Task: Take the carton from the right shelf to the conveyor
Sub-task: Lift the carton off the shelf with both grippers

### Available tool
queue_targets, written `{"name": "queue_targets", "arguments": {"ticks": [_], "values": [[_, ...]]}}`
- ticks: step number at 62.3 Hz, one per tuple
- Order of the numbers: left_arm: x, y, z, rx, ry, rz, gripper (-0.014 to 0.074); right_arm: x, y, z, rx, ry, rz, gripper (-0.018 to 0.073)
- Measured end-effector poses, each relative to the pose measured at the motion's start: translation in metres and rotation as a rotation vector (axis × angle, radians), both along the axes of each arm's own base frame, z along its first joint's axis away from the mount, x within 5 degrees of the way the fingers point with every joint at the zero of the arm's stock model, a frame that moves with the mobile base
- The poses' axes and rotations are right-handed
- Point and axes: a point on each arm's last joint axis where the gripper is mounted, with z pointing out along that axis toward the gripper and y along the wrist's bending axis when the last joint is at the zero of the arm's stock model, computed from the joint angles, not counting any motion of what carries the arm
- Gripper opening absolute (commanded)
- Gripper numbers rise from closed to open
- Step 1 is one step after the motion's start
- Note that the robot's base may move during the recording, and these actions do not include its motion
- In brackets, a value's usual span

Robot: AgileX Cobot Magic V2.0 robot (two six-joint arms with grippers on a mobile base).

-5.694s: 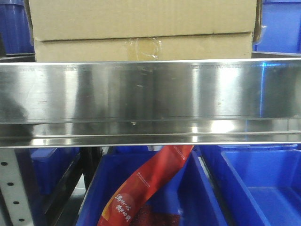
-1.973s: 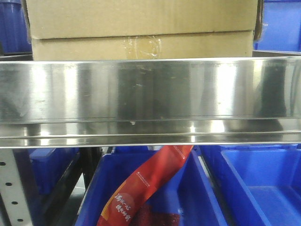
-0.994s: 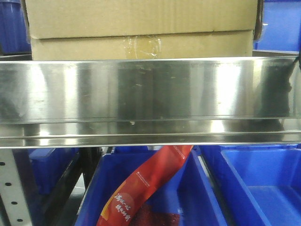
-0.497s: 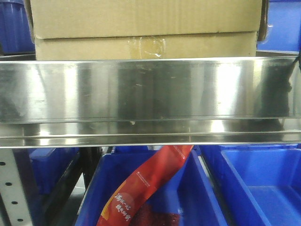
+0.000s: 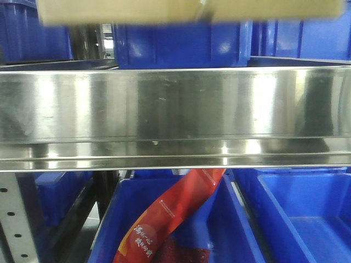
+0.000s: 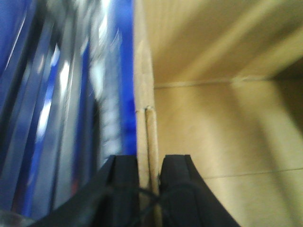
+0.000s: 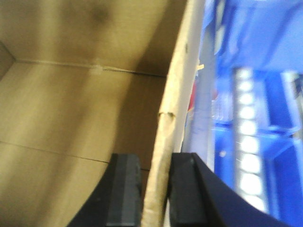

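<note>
Where the carton hangs: the large plain brown corrugated cardboard carton [image 5: 186, 11] is a blurred strip at the top of the front view. It is clear above the wide shiny stainless-steel rail of the right shelf [image 5: 175, 104], and blue shows in the gap between them.
Long axis: sideways, parallel to the rail, so the box spans from one arm to the other.
Left gripper [image 6: 150, 165]: closed down on the carton's left end wall, with one black finger outside and one inside the open box.
Right gripper [image 7: 156, 165]: the same on the right end wall, pinching the cardboard edge.
Nearer arm: neither; the carton lies between the two, an end wall in each.
What the move turns on: in my judgement, the bottom edge must clear the rail as the box comes out towards the robot.
Conveyor: not in view.
Counts: one carton, two grippers, and one red printed packet [image 5: 170, 213] in the middle lower bin. Blue plastic bins [image 5: 307, 219] number probably three below the rail and three behind above it, though the frame edges crop them.
</note>
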Motion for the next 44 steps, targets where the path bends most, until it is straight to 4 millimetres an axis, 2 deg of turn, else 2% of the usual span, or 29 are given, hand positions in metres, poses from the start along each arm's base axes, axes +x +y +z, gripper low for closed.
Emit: {"name": "queue_targets", "arguments": {"ticks": [7, 16, 33, 44], "values": [[-0.023, -0.006, 0.012, 0.002, -0.031, -0.040, -0.0017, -0.024, -0.008, 0.008, 0.005, -0.018, -0.002, -0.0067], [-0.045, -0.006, 0.009, 0.023, -0.018, -0.069, -0.0017, -0.047, -0.013, -0.002, 0.022, 0.011, 0.011, -0.0067], [-0.089, 0.004, -0.020, 0.051, 0.081, -0.095, -0.0017, -0.076, -0.011, -0.040, 0.129, 0.105, 0.068, -0.0067], [-0.117, 0.021, -0.037, 0.028, 0.123, -0.079, -0.0017, -0.079, -0.005, -0.047, 0.189, 0.120, 0.102, -0.0067]]}}
